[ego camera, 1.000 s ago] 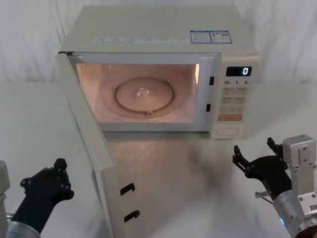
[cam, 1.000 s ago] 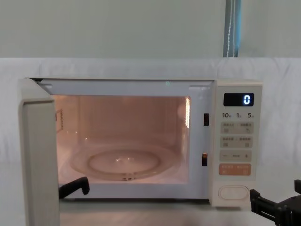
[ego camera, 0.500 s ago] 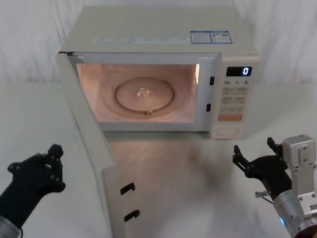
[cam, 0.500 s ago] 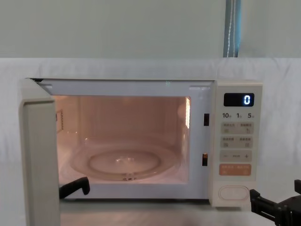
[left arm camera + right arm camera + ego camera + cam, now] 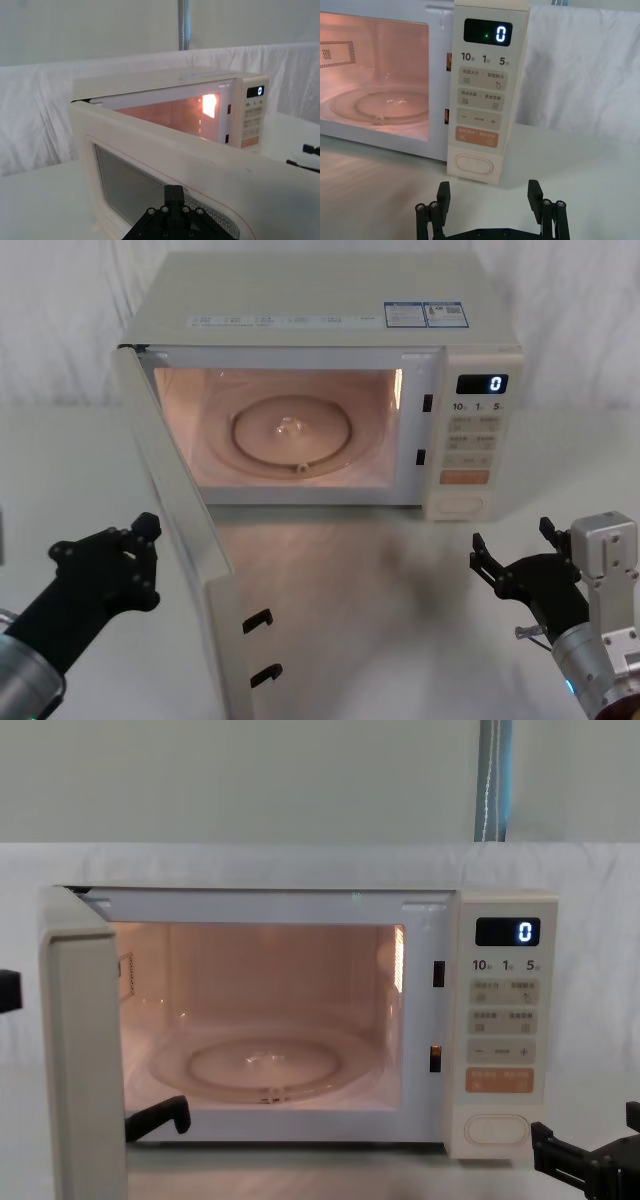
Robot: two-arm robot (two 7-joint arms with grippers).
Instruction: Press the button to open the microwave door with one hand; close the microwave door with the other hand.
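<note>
White tabletop point(image 5: 360, 590) carries the microwave point(image 5: 320, 380), its microwave door point(image 5: 185, 540) swung wide, cavity lit. Left end effector point(image 5: 125, 555) sits just outside the door, fingers impossible to read. Right end effector point(image 5: 510, 565) waits spread, near the button point(image 5: 474, 164).

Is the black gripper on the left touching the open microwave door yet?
Apart. The head view shows bare table between the left gripper and the outer face of the microwave door.
</note>
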